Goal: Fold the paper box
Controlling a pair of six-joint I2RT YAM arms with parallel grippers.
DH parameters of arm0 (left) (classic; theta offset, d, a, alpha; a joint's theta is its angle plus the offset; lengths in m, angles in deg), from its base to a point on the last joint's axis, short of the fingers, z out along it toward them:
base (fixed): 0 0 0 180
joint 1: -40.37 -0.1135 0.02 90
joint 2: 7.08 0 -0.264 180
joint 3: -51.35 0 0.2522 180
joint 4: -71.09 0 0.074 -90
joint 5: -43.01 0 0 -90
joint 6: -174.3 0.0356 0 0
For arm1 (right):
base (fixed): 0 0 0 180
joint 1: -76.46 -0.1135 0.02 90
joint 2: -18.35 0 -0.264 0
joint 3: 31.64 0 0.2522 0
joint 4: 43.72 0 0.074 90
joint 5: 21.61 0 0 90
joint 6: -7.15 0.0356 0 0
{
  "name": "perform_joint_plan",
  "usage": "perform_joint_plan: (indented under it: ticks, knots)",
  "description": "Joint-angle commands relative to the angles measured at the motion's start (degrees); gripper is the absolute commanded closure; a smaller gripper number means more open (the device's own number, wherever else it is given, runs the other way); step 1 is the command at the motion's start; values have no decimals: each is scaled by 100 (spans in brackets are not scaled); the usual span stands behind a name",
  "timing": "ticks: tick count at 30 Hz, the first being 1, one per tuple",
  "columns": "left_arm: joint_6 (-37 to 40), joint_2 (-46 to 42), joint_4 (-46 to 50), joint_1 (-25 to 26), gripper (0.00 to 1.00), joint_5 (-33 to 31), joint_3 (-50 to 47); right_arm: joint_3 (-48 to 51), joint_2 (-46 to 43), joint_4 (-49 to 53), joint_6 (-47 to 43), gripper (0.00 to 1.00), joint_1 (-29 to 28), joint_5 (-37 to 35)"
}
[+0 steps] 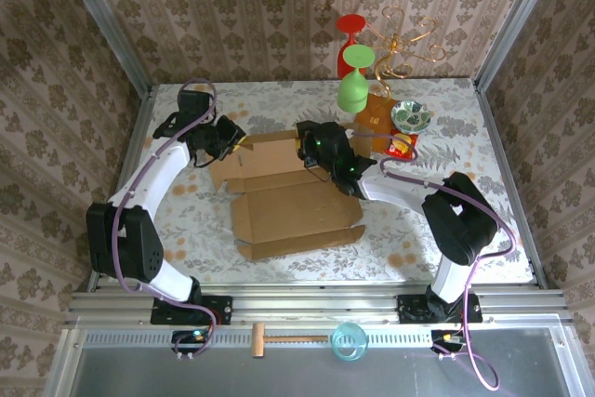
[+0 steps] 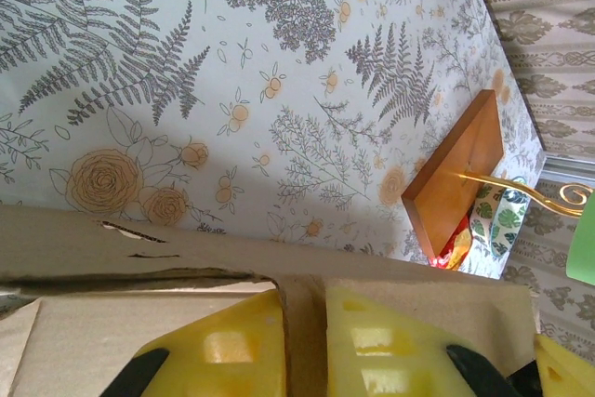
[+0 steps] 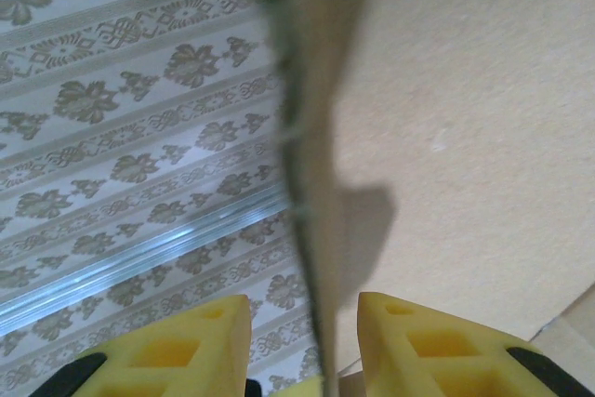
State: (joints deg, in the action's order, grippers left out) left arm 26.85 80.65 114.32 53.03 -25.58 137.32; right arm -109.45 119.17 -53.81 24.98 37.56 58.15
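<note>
Left gripper (image 1: 226, 142) is clamped on the far-left flap of the paper box (image 1: 296, 213). In the left wrist view its yellow fingers (image 2: 223, 349) press both faces of an upright cardboard wall. One box: plain brown corrugated die-cut sheet, mid-table on the floral tablecloth (image 1: 186, 222). Its near panels lie flat with side tabs out, and part of the far section sits between my two grippers. There's a small tear in the flap edge in the left wrist view.

Right gripper (image 1: 318, 152) is near the middle of the box's far edge. In the right wrist view the jaws straddle a flap edge-on, narrow, with gaps showing on both sides, so not gripping.

Far right, counted:
- one orange-brown board (image 1: 376, 116)
- two goblets, red (image 1: 350, 36) and green (image 1: 353, 81)
- one gold wire stand (image 1: 406, 42)
- one patterned bowl (image 1: 411, 116)

On the near rail:
- one wooden mallet (image 1: 279, 339)
- one blue cup (image 1: 349, 341)
</note>
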Motion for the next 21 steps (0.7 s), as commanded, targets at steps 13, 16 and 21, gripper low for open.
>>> perform_joint_plan:
  ticks: [13, 16, 21]
  knots:
    - [-12, -342, -11, -30, 86, 48, -180, -417, 508, -43, -86, 73, -15, -194]
    - [-34, -362, -44, -36, 86, 65, -211, -503, 598, -23, -75, 73, -30, -204]
    - [-62, -394, -100, -27, 87, 74, -260, -625, 708, -5, -82, 77, -21, -285]
